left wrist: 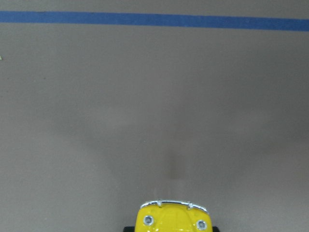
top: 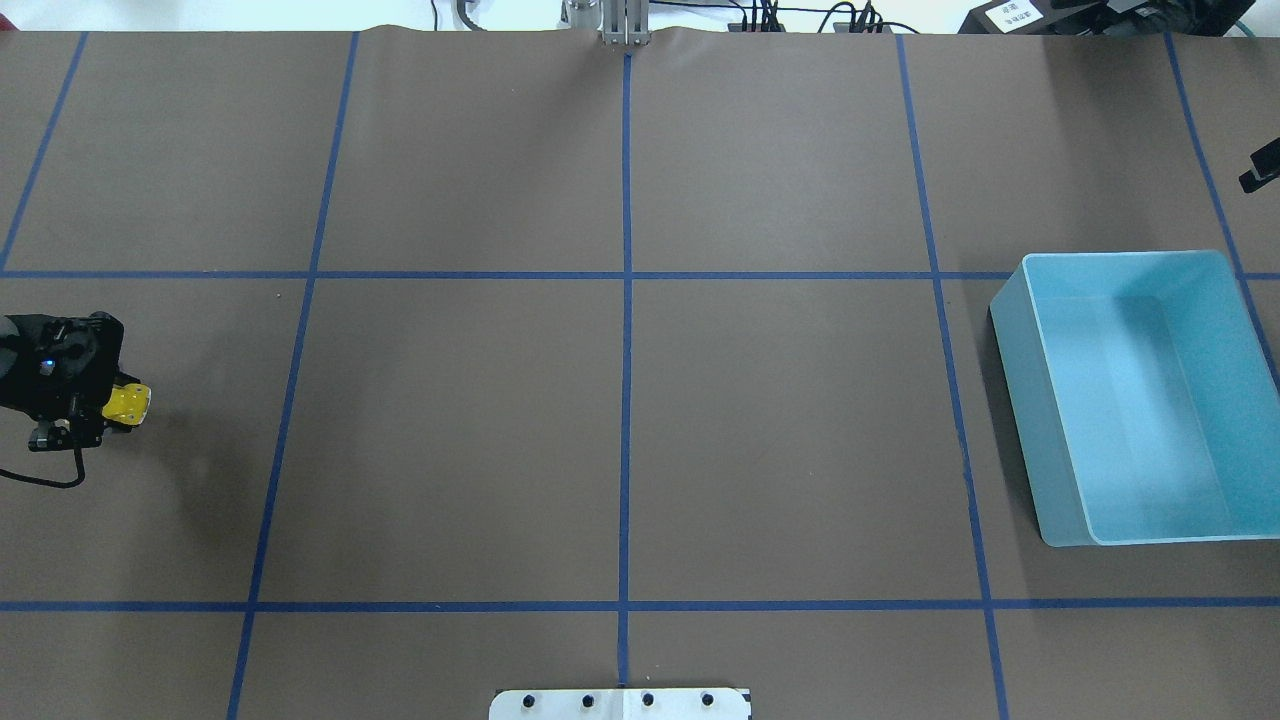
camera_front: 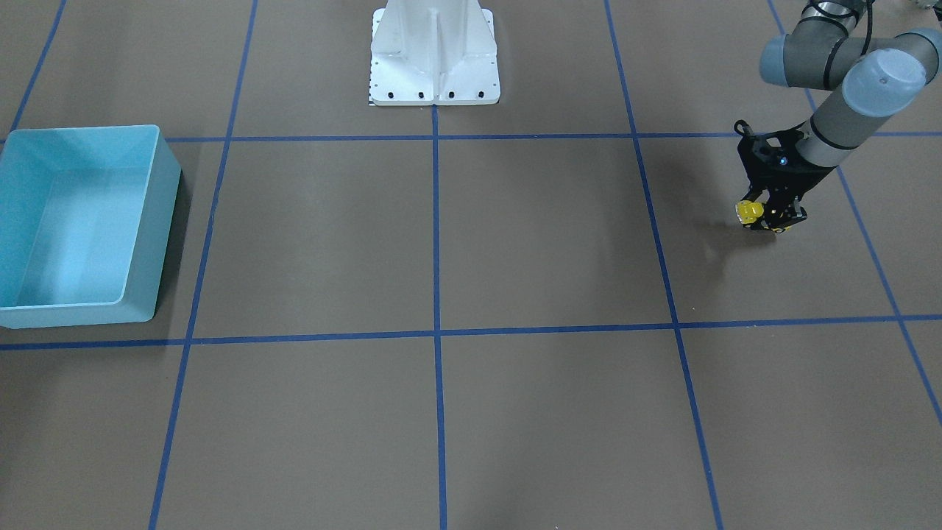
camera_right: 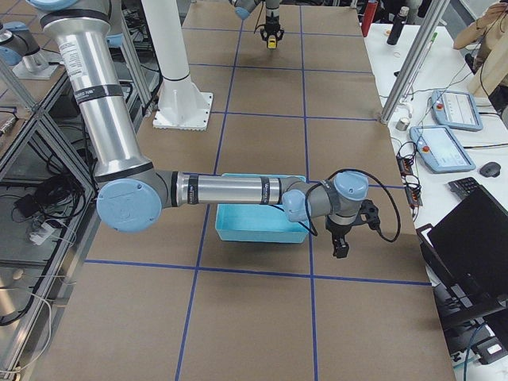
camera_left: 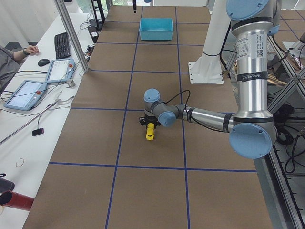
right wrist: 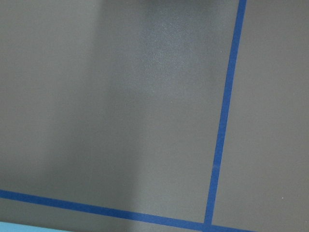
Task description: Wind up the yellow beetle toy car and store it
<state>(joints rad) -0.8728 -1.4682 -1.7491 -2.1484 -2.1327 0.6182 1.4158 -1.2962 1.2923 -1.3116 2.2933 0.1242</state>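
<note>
The yellow beetle toy car (camera_front: 750, 212) is clamped in my left gripper (camera_front: 769, 218) and hangs a little above the brown table, at the table's left end. It also shows in the overhead view (top: 127, 402), in the exterior left view (camera_left: 150, 131) and, with its silver bumper forward, in the left wrist view (left wrist: 174, 220). The left gripper (top: 112, 408) is shut on the car. My right gripper (camera_right: 340, 244) hovers beyond the blue bin (top: 1020, 400), and only a black edge of it (top: 1260, 168) shows in the overhead view. I cannot tell whether it is open or shut.
The blue bin (camera_front: 166, 221) stands open and empty at the table's right end. The white robot base (camera_front: 434, 59) sits at the middle of the robot's side. Blue tape lines (camera_front: 436, 333) divide the brown table into squares. Operator desks with tablets (camera_left: 28, 93) line the far side.
</note>
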